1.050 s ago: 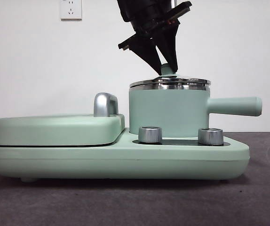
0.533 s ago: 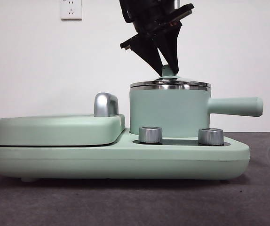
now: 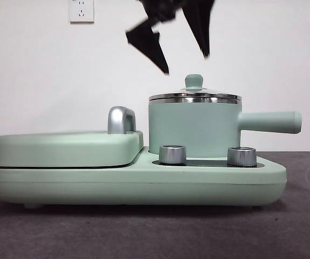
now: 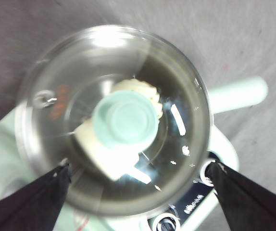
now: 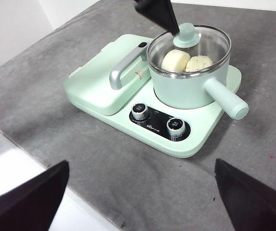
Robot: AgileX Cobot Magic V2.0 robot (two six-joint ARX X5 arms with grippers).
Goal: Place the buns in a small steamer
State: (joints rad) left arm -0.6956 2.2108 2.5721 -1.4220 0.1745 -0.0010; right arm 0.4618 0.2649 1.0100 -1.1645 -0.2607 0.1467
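Observation:
The small steamer (image 3: pixel 193 129) stands on the mint-green cooker base, its glass lid on and its green knob (image 3: pixel 193 81) free. Through the lid, the right wrist view shows the smooth bun (image 5: pixel 174 60) and the ridged bun (image 5: pixel 199 63) side by side inside. Both also show in the left wrist view, the ridged bun (image 4: pixel 147 89) and the smooth bun (image 4: pixel 87 137). My left gripper (image 3: pixel 186 62) hangs open and empty just above the knob, blurred by motion, its jaws spread wide over the lid (image 4: pixel 138 166). My right gripper (image 5: pixel 142 166) is open and empty, high above the table's near side.
The flat lidded griddle (image 3: pixel 63 148) with its chrome handle (image 3: pixel 120 120) sits left of the steamer on the same base. Two steel dials (image 3: pixel 172 154) (image 3: pixel 241 156) stand in front. The steamer's straight handle (image 3: pixel 271 122) points right. Grey cloth covers the table.
My left gripper was shut on the lid knob; it has let go, opened wide and risen above the lid. The lid stays on the steamer.

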